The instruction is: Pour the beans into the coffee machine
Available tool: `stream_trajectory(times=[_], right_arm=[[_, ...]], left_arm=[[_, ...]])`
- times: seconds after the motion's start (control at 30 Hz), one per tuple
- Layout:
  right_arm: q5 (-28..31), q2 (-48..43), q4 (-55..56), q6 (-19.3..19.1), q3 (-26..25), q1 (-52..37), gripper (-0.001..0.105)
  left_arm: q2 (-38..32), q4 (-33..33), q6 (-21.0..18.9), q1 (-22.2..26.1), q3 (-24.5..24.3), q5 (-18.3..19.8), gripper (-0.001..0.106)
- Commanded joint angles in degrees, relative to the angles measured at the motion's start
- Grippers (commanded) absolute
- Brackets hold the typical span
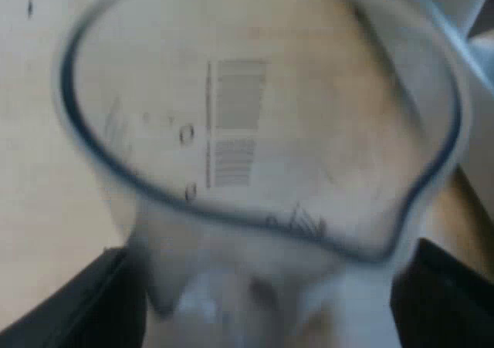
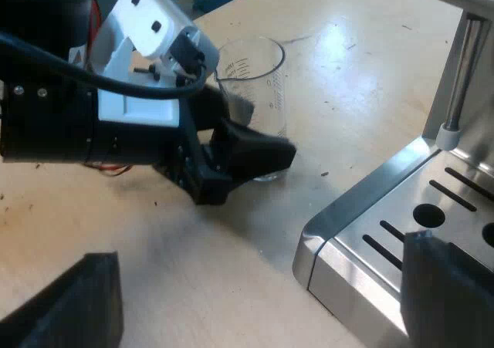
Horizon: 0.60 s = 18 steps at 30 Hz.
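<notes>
A clear measuring glass (image 1: 255, 132) with printed scale marks sits very close between my left gripper's (image 1: 270, 305) two black fingers, which press on its lower sides. I cannot tell what lies in its bottom. In the right wrist view the measuring glass (image 2: 258, 74) stands upright on the wooden table with the left gripper (image 2: 251, 151) closed around its base. My right gripper (image 2: 262, 302) hangs open over the table beside the espresso machine's drip tray (image 2: 363, 224), with nothing between its fingers.
The wooden table (image 2: 193, 271) stretches under both arms. The machine's metal drip tray with its slots stands close to the right gripper, and a steam wand (image 2: 461, 78) rises above it. A few dark crumbs lie on the table.
</notes>
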Motion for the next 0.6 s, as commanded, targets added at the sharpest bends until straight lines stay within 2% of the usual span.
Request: stream_trajectory(times=[0.03,0.27,0.33,0.6], right_arm=[[0.0,-0.2,-0.3,-0.4,-0.2,0.0,0.079],[0.0,-0.2,-0.3,-0.2,-0.2,0.0,0.079],[0.0,-0.3,0.1,0.9,-0.2,0.0,0.079],[0.0,-2.8,2.4,1.0,-0.2,0.0,0.079]], left_arm=[[-2.5,6.7,-0.7,0.0,-0.2,-1.4,0.069],[-8.5,16.2,-0.7,0.0,-0.2,-1.5,0.069],[-11.8,21.5,-0.7,0.0,-0.2,-2.2,0.069],[-20.6,38.9,-0.5,-0.3,-0.2,-2.5,0.067]])
